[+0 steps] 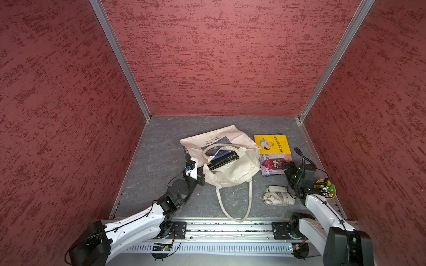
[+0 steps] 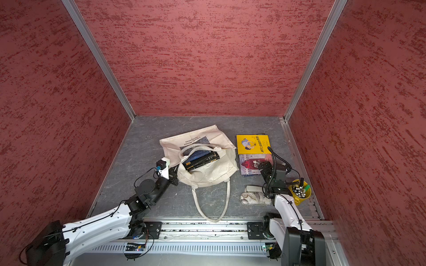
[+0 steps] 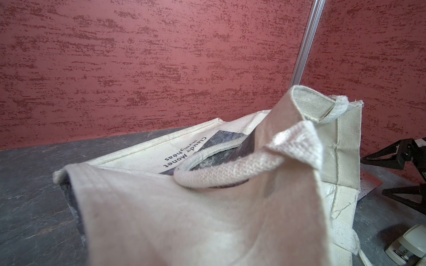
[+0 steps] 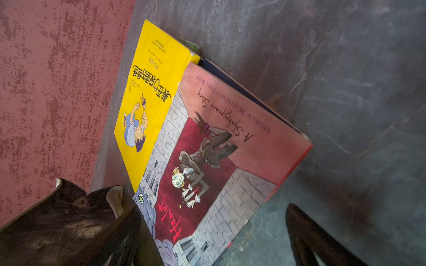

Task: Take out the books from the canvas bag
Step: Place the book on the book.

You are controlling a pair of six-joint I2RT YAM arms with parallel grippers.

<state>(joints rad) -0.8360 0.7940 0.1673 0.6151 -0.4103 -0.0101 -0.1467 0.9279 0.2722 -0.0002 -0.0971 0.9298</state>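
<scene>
The cream canvas bag [image 1: 230, 171] [image 2: 207, 171] lies in the middle of the floor with its mouth held open. In the mouth, both top views show two books [image 1: 223, 159] [image 2: 201, 159], one dark blue and one black with orange lettering. My left gripper [image 1: 204, 173] [image 2: 176, 176] is shut on the bag's near-left rim; in the left wrist view the bag's fabric [image 3: 207, 207] hides its jaws. Right of the bag a yellow book [image 1: 273, 144] [image 4: 149, 103] lies on a pink Hamlet book [image 1: 273, 165] [image 4: 230, 149]. My right gripper [image 1: 285, 167] [image 4: 207, 214] hovers open over the Hamlet book's near corner, holding nothing.
A white patterned pouch [image 1: 279, 199] and a small white stapler-like object [image 1: 276, 188] lie at the front right. Beside my right arm is a yellow cup of pens [image 1: 327, 190]. One bag handle [image 1: 235, 207] loops toward the front rail. Red walls enclose three sides.
</scene>
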